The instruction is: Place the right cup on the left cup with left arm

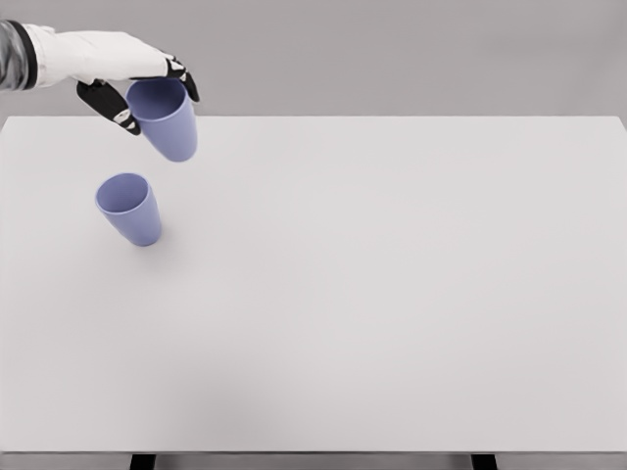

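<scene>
No writing, brand or label can be read on anything here. The left hand [137,78] enters from the top-left corner, a smooth white shell with dark finger pads [125,118], and it grips the held cup [167,121] at the rim, thumb side below and left, other fingertips at the rim's far right edge. That cup is plain matte lavender-blue, a tapered round tumbler with no handle, wider at the mouth than the base; it hangs tilted, mouth up toward the hand, base down toward five o'clock, clear of the table [392,294]. The second cup [129,208], same colour and shape, stands on the table at about seven o'clock from the held one, near but apart; its mouth is open upward and the camera angle makes it seem to lean, base toward five o'clock. The held cup is not directly over it, sitting a little toward one o'clock. The table is a flat, pale grey-white slab without texture, its near edge showing two dark leg tops. The arm is cut off by the left edge at the sleeve, and part of the hand's fingers are hidden behind the held cup's rim. The cups' insides are shaded and hard to make out.
</scene>
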Tool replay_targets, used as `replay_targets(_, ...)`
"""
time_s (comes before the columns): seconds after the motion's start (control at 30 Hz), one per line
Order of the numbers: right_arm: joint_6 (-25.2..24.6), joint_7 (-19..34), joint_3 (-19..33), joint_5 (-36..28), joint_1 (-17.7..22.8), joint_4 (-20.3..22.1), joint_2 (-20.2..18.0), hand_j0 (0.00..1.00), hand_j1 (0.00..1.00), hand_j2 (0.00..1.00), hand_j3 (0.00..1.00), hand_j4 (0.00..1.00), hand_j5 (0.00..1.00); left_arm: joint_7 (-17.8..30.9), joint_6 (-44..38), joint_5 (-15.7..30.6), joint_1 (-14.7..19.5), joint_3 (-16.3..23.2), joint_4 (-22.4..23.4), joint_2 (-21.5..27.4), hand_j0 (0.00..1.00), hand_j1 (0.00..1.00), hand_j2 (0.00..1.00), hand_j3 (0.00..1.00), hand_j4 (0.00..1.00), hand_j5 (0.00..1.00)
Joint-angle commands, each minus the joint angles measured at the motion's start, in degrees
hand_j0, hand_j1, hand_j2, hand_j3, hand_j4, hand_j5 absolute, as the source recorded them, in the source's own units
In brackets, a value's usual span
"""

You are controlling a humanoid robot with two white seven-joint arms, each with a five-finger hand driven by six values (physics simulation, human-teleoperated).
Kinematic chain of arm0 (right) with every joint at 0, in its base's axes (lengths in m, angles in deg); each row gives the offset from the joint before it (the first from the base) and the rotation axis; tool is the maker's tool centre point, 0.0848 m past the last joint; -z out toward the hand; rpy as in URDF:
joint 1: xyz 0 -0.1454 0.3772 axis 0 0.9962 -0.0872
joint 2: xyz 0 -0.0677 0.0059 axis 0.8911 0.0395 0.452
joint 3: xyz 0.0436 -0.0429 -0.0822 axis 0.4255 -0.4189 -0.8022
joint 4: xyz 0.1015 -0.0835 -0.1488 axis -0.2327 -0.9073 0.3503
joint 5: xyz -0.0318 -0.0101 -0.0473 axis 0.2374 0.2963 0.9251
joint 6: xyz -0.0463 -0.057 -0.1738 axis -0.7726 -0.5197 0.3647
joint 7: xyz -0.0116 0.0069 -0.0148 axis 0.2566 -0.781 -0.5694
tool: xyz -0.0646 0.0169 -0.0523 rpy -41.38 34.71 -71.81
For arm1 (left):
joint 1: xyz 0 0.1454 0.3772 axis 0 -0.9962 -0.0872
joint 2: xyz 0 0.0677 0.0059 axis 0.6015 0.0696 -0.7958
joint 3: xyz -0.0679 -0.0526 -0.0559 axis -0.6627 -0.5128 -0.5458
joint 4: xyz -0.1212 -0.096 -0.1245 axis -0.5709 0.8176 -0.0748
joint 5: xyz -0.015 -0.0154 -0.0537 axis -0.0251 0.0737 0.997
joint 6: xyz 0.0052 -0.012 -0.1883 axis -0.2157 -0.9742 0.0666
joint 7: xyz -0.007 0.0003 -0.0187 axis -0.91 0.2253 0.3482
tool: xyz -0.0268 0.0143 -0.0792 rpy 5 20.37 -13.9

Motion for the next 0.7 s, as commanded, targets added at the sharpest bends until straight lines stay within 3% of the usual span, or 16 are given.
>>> replay_targets(0.0,0.0,0.0,0.0,0.0,0.0,0.0,0.0,1.00,1.00,1.00,1.00,1.00,1.00,0.0,0.1,0.5,0.0,-0.6,-1.0,1.8,0.73,0.73,0.73,0.73,0.73,0.73)
replay_targets(0.13,0.0,0.0,0.0,-0.1,0.0,0.0,0.0,1.00,1.00,1.00,1.00,1.00,1.00,0.0,0.1,1.0,-0.1,-0.6,-1.4,3.5,0.73,0.73,0.73,0.73,0.73,0.73)
replay_targets(0.4,0.0,0.0,0.0,0.0,0.0,0.0,0.0,1.00,1.00,1.00,1.00,1.00,1.00,0.0,0.0,2.4,0.0,-0.7,-7.1,10.0,0.73,0.73,0.73,0.73,0.73,0.73)
replay_targets(0.67,0.0,0.0,0.0,-0.1,0.0,0.0,0.0,1.00,1.00,1.00,1.00,1.00,1.00,0.0,0.0,2.7,-0.3,-0.7,-8.6,12.6,0.73,0.73,0.73,0.73,0.73,0.73)
